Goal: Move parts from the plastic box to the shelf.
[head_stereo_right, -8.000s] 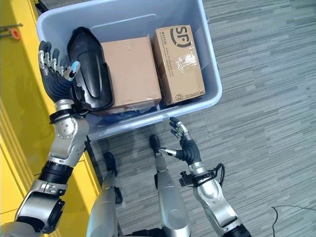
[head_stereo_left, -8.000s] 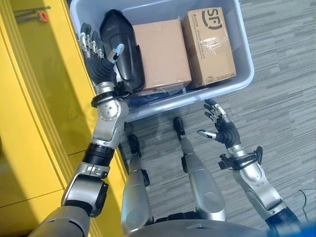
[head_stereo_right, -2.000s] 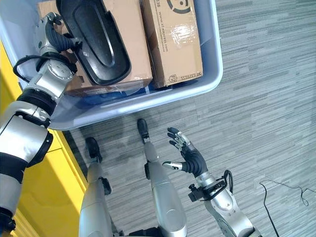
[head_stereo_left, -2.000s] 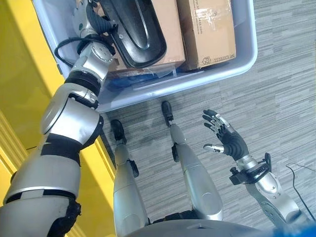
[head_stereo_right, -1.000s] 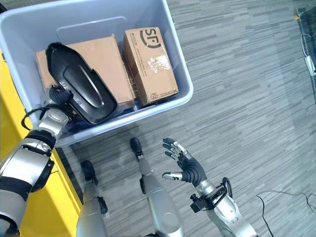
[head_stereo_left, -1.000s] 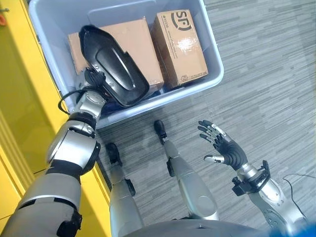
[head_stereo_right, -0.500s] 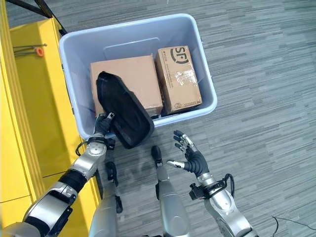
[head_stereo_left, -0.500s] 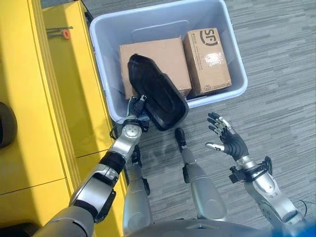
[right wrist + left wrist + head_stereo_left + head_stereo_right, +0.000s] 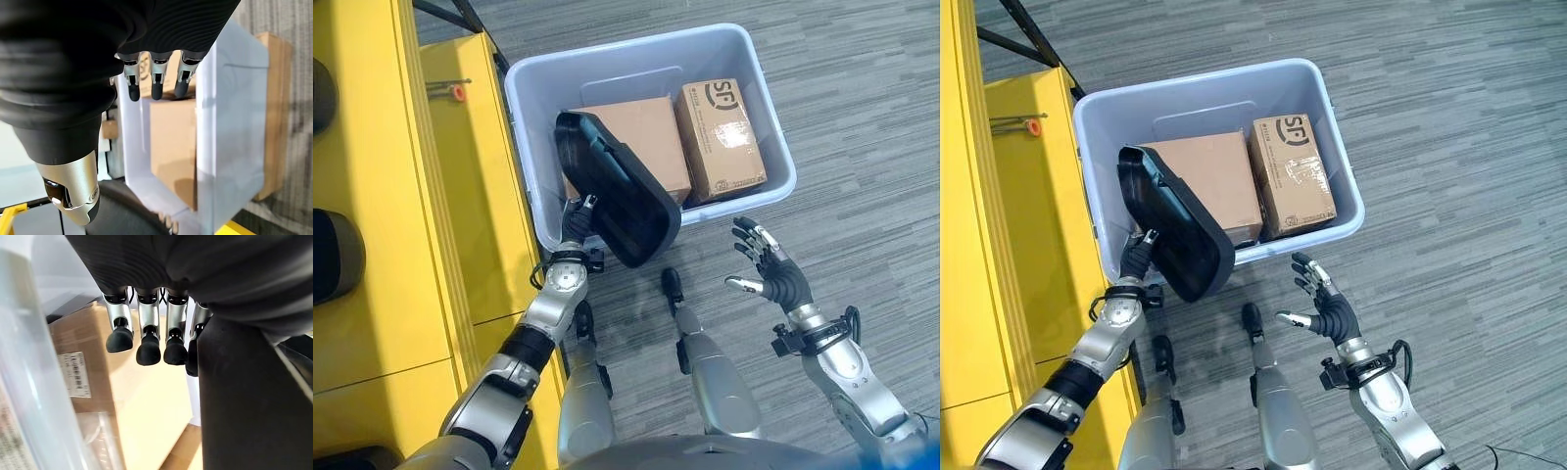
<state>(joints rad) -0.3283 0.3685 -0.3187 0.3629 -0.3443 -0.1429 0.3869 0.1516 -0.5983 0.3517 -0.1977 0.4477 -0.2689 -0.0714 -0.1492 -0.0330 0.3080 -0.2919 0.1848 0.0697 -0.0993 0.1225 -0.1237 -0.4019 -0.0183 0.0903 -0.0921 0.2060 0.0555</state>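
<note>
Above the plastic box's (image 9: 773,147) near rim, a black moulded part (image 9: 619,191) is held tilted, apparently clamped by the left robot hand (image 9: 576,217), clearing the wall toward the yellow shelf (image 9: 372,196). The right robot hand (image 9: 771,274) is spread open.

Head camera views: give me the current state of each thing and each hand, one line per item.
Black moulded plastic part: lifted, tilted over the box's near rim, held by the left hand.
Left hand: shut on the black part.
Right hand: open, holding nothing, over the floor.
Pale blue plastic box: open-topped, on a brown cardboard box.
Two brown cardboard boxes: closed, lying in the plastic box.
Yellow shelf: beside the box.
</note>
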